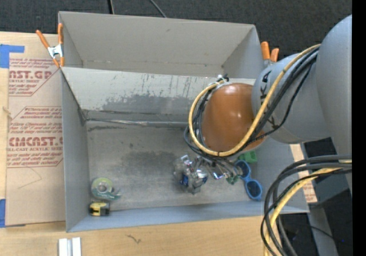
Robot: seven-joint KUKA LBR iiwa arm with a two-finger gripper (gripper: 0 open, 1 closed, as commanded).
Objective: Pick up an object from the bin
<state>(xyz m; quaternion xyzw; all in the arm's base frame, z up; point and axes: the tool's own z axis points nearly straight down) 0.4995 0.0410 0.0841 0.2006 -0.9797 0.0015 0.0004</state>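
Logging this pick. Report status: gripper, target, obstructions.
Gripper down near bin floor, right of centre; grip state unreadable. Blue plastic piece and green piece just to its right. Pale green roll and small yellow item in near left corner.

Bin point(154, 43): grey. Roll point(103, 187): pale green. Small item point(98, 209) beside it: yellow/blk. Ring point(253, 188), rt side: blue. Wrist cover point(229, 115): orange-brown.

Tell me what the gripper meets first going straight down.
Probably the small blue-and-silver thing directly beneath the gripper, by the front wall of the bin; depth unclear, it may already touch.
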